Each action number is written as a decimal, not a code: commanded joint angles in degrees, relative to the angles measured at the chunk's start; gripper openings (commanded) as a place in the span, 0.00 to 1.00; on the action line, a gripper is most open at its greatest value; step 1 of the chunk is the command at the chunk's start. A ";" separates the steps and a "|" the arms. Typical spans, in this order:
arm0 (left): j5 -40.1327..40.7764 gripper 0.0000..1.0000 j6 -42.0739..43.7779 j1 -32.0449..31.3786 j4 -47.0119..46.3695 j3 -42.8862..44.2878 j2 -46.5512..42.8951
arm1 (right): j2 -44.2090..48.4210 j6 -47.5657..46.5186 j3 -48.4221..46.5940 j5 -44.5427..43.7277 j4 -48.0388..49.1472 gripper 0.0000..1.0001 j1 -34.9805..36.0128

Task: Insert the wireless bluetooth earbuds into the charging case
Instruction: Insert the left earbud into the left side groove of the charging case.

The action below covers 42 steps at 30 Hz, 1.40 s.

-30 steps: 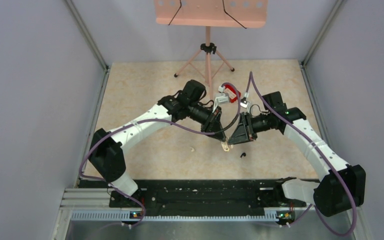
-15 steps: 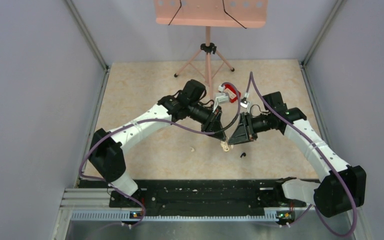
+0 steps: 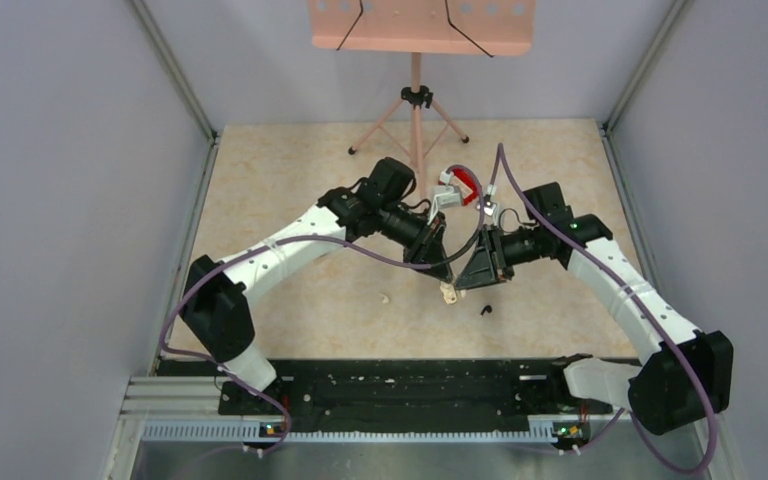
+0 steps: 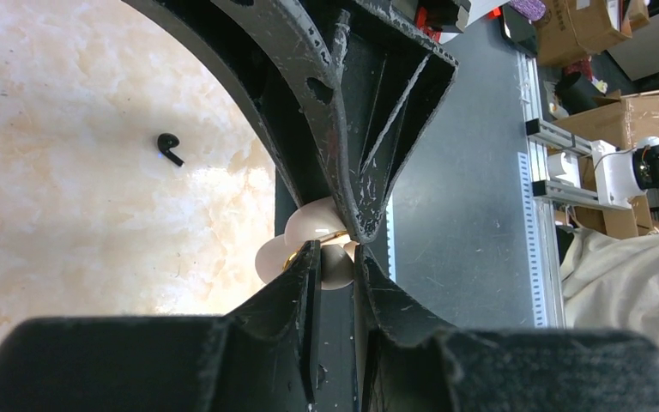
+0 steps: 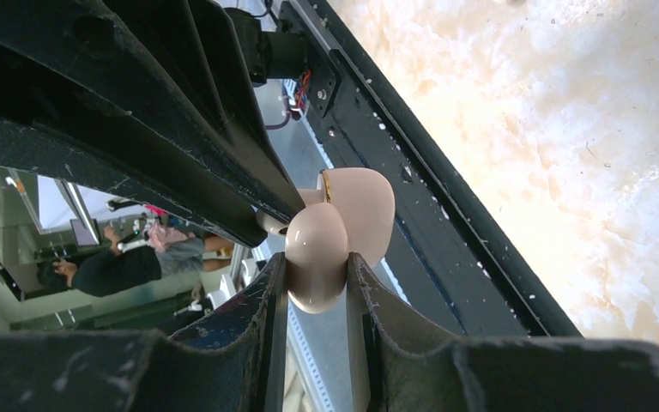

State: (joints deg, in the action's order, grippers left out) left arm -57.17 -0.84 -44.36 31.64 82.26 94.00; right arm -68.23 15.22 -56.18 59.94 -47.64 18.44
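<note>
The charging case (image 3: 448, 292) looks pale beige here, not black. It is held open above the table in my right gripper. My left gripper (image 4: 336, 251) is shut on a pale earbud at the case (image 4: 309, 232). My right gripper (image 5: 316, 263) is shut on one rounded half (image 5: 317, 249), and a gold hinge edge shows. One black earbud (image 3: 485, 310) lies on the table just right of the grippers, and it also shows in the left wrist view (image 4: 168, 147). The second earbud is in my left gripper.
A small pale speck (image 3: 385, 297) lies on the table left of the case. A pink music stand (image 3: 417, 90) stands at the back. The black base rail (image 3: 410, 385) runs along the near edge. Grey walls close in both sides.
Both grippers with the case have stayed in place. The earbud on the table has not moved.
</note>
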 commanded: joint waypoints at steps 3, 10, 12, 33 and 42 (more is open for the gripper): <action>0.40 0.00 2.83 -1.12 1.04 3.51 1.81 | 1.63 1.69 -3.41 1.76 2.37 0.00 1.11; 0.99 0.00 3.57 -1.72 2.24 4.39 2.71 | 1.96 2.51 -3.30 2.99 3.57 0.00 1.32; 0.35 0.00 3.69 -1.70 2.20 4.53 2.96 | 2.18 3.27 -2.74 3.92 5.01 0.00 1.46; 1.99 0.38 4.52 -1.70 3.30 5.54 2.23 | 2.86 3.71 -1.27 5.68 6.70 0.00 1.64; 4.69 0.57 4.58 -1.70 4.21 6.24 1.22 | 2.89 3.75 -0.77 5.45 6.77 0.00 1.60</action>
State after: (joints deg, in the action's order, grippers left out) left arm -56.45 2.15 -45.45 37.87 86.70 96.14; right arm -67.51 18.24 -56.14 58.89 -45.08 18.65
